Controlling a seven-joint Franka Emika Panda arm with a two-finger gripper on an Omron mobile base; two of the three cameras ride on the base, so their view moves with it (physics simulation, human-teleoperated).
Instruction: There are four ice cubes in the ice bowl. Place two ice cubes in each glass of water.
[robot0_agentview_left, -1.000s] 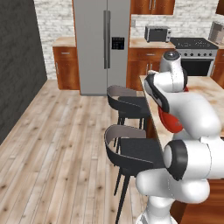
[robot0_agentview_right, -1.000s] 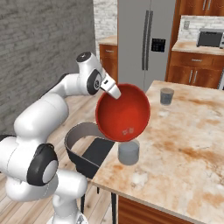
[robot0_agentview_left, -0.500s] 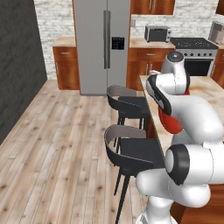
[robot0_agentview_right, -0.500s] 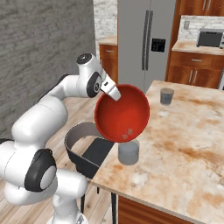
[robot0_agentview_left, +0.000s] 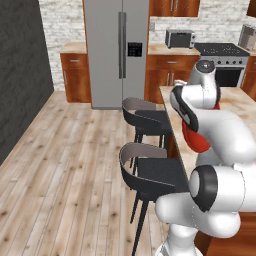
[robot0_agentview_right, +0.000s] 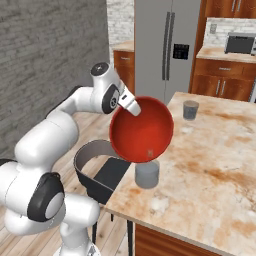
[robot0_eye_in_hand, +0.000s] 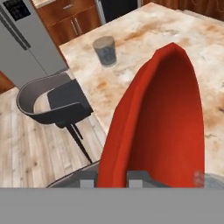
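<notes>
My gripper (robot0_agentview_right: 131, 106) is shut on the rim of the red ice bowl (robot0_agentview_right: 142, 129) and holds it lifted, tipped steeply on edge. The bowl hangs right above the near glass of water (robot0_agentview_right: 147, 173), which stands at the counter's front edge. One small pale ice cube (robot0_agentview_right: 148, 152) clings low inside the tilted bowl. The far glass of water (robot0_agentview_right: 190, 109) stands further back on the counter. In the hand view the bowl (robot0_eye_in_hand: 166, 127) rises from my gripper (robot0_eye_in_hand: 111, 179), with an ice cube (robot0_eye_in_hand: 199, 176) at its low end and the far glass (robot0_eye_in_hand: 105, 50) beyond. A sliver of the bowl (robot0_agentview_left: 195, 137) shows behind my arm.
The speckled stone counter (robot0_agentview_right: 215, 165) runs right and back from the glasses. Two dark bar stools (robot0_agentview_left: 150, 170) stand along its left side, one under the bowl (robot0_agentview_right: 95, 165). A steel fridge (robot0_agentview_left: 120, 50) and wooden cabinets line the back wall.
The bowl stays tipped over the near glass in the same grip. My wrist has shifted only very slightly.
</notes>
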